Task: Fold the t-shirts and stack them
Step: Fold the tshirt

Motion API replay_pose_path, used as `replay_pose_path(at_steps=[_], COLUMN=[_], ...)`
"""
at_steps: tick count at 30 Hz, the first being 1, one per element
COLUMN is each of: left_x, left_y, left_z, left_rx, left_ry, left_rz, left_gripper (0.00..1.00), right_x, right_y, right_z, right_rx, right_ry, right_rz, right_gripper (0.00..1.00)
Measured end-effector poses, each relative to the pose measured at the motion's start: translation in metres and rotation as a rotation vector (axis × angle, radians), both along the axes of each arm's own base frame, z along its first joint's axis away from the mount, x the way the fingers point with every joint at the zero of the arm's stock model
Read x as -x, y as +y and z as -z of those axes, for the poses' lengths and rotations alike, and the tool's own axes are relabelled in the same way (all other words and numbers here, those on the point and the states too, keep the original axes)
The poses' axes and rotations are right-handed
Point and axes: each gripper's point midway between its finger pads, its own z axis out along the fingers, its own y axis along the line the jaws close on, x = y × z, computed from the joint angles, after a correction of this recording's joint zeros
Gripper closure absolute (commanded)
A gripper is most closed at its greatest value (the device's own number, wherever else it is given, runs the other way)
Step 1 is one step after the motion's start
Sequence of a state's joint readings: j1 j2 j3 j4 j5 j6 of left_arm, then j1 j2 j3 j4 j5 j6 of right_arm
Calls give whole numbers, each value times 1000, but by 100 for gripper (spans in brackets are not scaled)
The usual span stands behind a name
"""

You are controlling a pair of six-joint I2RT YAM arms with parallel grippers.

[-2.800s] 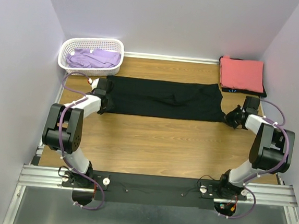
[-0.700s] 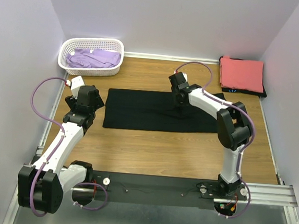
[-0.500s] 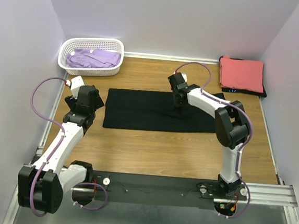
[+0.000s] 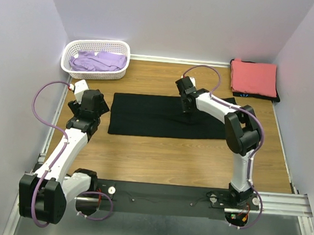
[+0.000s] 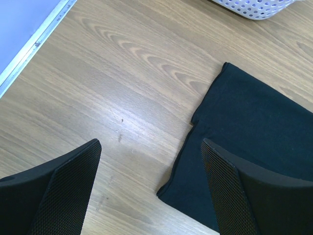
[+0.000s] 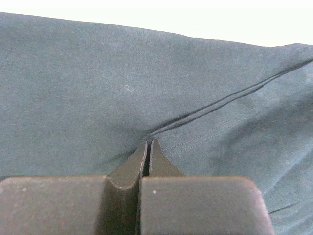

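Left claw (image 5: 150, 147) hangs spread above the wooden tabletop (image 5: 122, 88), just beside the left edge of the plain black cotton t-shirt (image 4: 146, 114) lying flat mid-tabletop. Right claw (image 6: 148, 143) is pinched shut on its centre crease — a fold looks in hand; next, lift that fabric across evenly.

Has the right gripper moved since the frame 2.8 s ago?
Yes. The right gripper has moved left, away from the coral-red t-shirt in the far right corner, and now sits over the middle of the black t-shirt.
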State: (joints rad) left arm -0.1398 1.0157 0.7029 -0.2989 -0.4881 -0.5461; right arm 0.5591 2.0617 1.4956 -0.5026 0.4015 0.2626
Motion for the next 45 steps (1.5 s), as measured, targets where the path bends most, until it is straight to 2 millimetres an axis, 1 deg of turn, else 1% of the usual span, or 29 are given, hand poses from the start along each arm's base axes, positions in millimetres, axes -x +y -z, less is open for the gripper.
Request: replay_pose_path(at_steps=[3,6,9,12,17,19,20,22,23,25,28,29,32,34,35,36,38,39,40,41,42,43,44,45], left_x=[0,0,0,0,0,0,0,-1,-1,-1,-4,-5,-10,-15,-15,-16,-22,-26,-29,-38,-40,-48,-53,-61], left_y=[0,0,0,0,0,0,0,0,0,-1,-6,-11,-39,-76,-91,-109,-155,-175,-189,-213,-227,-248,-262,-280], left_z=[0,0,0,0,0,0,0,-1,-1,-1,-2,-2,0,7,10,12,13,11,8,2,3,-2,-4,-7], left_rx=[0,0,0,0,0,0,0,0,0,-1,8,15,52,92,103,125,180,211,229,261,276,305,319,339], left_ry=[0,0,0,0,-1,-2,-2,-4,-5,-6,-13,-17,-18,1,16,29,54,57,56,49,58,58,58,53], left_rz=[0,0,0,0,0,0,0,0,1,5,33,56,161,280,322,375,498,548,580,630,660,700,726,758], left_gripper=[9,9,9,9,9,9,9,9,9,9,9,9,9,9,9,9,9,10,10,11,11,11,11,12], right_x=[-1,-5,-9,-8,-3,0,3,10,13,17,24,24,23,18,16,13,7,3,-2,-4,-6,-6,-5,-5], right_y=[1,3,5,4,3,5,5,10,13,17,21,21,21,16,10,4,-13,-26,-43,-55,-67,-73,-85,-89], right_z=[-9,-25,-36,-40,-33,-27,-23,-16,-13,-10,-12,-18,-41,-67,-81,-89,-98,-99,-98,-95,-90,-86,-79,-75], right_rx=[-15,-44,-69,-91,-110,-126,-134,-160,-177,-198,-226,-233,-250,-276,-291,-303,-321,-329,-335,-340,-342,-347,-355,-370], right_ry=[-30,-82,-123,-150,-156,-147,-134,-104,-88,-71,-56,-65,-111,-167,-199,-216,-241,-248,-251,-248,-242,-233,-216,-205], right_rz=[0,5,14,29,39,37,34,14,4,-13,-35,-43,-61,-61,-55,-46,-14,11,45,67,91,103,125,130], right_gripper=[99,99,100,99,98,93,86,76,67,57,51,48,48,49,50,51,53,54,55,57,58,60,61,62])
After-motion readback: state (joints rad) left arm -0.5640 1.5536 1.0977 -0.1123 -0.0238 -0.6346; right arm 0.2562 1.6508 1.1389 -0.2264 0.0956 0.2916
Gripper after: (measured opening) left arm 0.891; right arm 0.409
